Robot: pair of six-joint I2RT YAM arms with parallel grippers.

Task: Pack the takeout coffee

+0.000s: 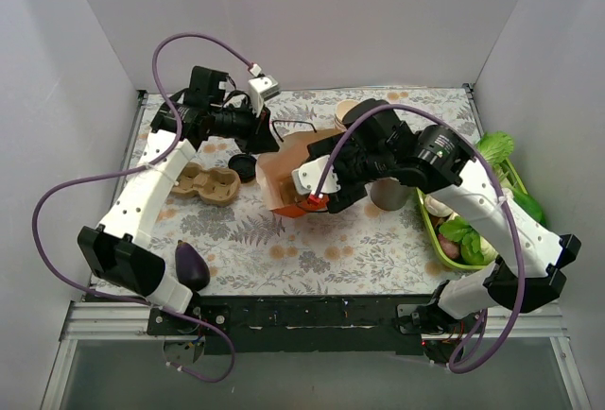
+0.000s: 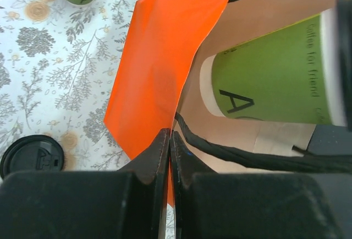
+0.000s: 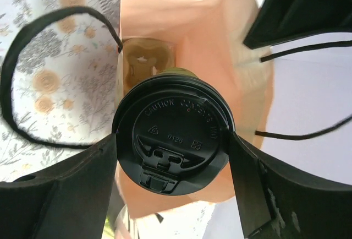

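The takeout coffee (image 3: 173, 123), a green cup with a black lid, is gripped at the lid by my right gripper (image 3: 173, 142), which holds it inside the mouth of an orange paper bag (image 3: 220, 46). In the left wrist view the cup's green side (image 2: 269, 79) shows inside the bag. My left gripper (image 2: 169, 140) is shut on the bag's orange edge (image 2: 159, 68) and holds it open. In the top view the bag (image 1: 284, 174) lies mid-table, with the left gripper (image 1: 267, 134) at its far-left edge and the right gripper (image 1: 319, 169) reaching into it.
A loose black lid (image 1: 241, 166) and a cardboard cup carrier (image 1: 203, 183) lie left of the bag. An eggplant (image 1: 192, 264) lies near left. Stacked cups (image 1: 345, 112) stand behind, a metal cup (image 1: 388, 193) to the right, and a green vegetable basket (image 1: 430, 230) at far right.
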